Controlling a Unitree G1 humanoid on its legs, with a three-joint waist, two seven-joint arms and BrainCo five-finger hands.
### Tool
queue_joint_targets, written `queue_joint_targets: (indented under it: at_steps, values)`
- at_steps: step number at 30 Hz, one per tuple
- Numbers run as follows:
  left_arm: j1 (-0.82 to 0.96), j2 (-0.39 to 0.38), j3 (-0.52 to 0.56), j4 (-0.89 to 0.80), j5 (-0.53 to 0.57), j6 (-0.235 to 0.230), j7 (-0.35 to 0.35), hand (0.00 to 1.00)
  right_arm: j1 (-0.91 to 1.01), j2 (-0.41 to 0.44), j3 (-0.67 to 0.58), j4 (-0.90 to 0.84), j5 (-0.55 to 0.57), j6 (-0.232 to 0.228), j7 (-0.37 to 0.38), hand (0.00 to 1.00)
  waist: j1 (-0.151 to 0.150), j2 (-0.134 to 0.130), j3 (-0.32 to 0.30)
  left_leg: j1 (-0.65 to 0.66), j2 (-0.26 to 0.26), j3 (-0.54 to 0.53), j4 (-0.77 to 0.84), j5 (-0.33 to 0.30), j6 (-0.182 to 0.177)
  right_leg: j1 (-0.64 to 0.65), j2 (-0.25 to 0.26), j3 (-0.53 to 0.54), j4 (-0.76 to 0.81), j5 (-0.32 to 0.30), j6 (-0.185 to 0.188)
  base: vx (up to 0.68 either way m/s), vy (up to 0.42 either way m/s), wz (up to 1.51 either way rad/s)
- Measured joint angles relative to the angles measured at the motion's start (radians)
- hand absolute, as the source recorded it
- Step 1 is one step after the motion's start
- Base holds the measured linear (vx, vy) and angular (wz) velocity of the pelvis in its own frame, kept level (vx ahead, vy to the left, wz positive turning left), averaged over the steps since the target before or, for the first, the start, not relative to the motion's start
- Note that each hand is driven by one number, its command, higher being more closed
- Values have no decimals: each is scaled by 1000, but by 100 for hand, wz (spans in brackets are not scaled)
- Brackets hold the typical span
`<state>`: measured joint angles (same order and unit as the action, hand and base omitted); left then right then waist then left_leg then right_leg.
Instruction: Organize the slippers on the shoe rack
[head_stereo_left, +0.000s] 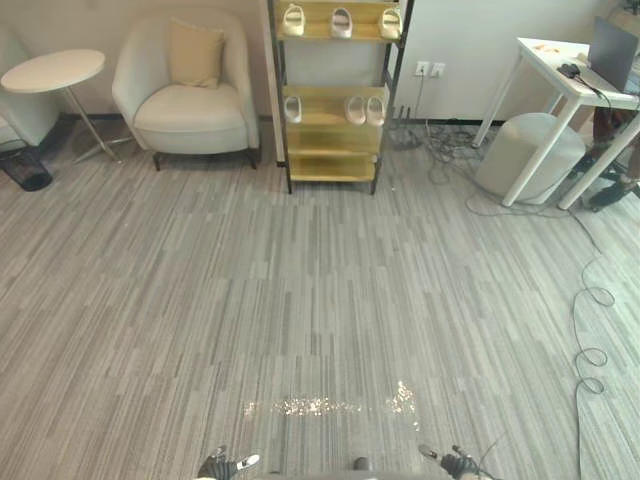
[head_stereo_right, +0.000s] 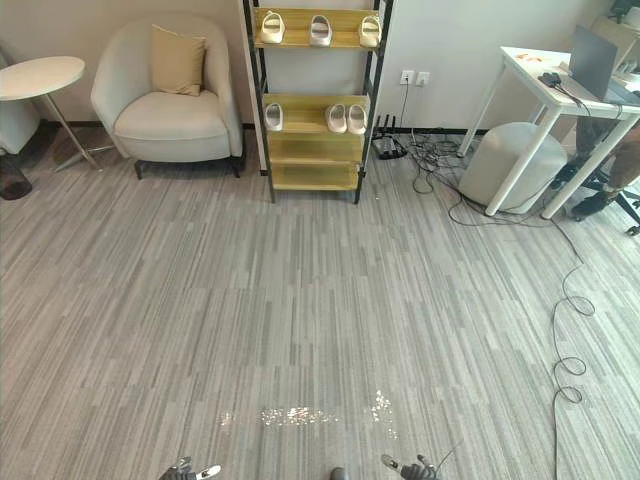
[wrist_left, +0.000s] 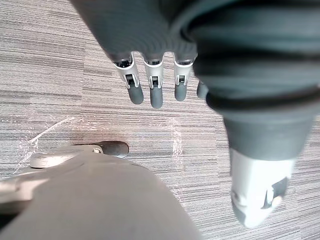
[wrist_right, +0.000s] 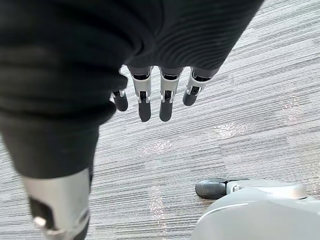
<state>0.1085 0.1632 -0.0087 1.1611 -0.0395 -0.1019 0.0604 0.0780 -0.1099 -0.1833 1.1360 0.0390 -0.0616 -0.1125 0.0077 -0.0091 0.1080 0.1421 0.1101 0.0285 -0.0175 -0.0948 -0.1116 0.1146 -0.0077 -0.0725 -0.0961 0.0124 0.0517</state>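
Shoe rack (head_stereo_left: 330, 165) stands far across the floor (head_stereo_left: 320, 300); white slippers (head_stereo_left: 341, 22) lie unevenly spaced on its top and middle shelves. Left hand (wrist_left: 156, 92) and right hand (wrist_right: 145, 102) hang low, fingers straight and empty, presumably because nothing is within reach.

Pale slippers (head_stereo_left: 341, 22) on wooden shoe rack (head_stereo_left: 330, 165)

- Shoe rack (head_stereo_left: 330, 165): shelves recorded as pale wood with a light sheen; frame as dark matt metal.
- Slippers (head_stereo_left: 341, 22): pale, smooth uppers; material not determined.
- Floor (head_stereo_left: 300, 290): grey striped carpet, matt and finely ribbed, broken by one glinting patch (head_stereo_left: 325, 406).
- Armchair (head_stereo_left: 190, 110): cream upholstery, smooth and matt.
- Left hand (wrist_left: 155, 87) and right hand (wrist_right: 166, 97): fingers noted as silver metal with dark matt tips; covers dark and ribbed.
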Motion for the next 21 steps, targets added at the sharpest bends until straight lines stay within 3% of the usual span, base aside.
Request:
queue_joint_targets:
  at_steps: [21]
  values:
    - [-1, 2, 0, 9, 0, 0, 0, 0, 1, 2, 0, 2, 1, 0, 2, 0, -2, -2, 1, 0, 0, -4, 1, 0, 0, 2, 0, -7, 0, 0, 0, 0, 0, 0]
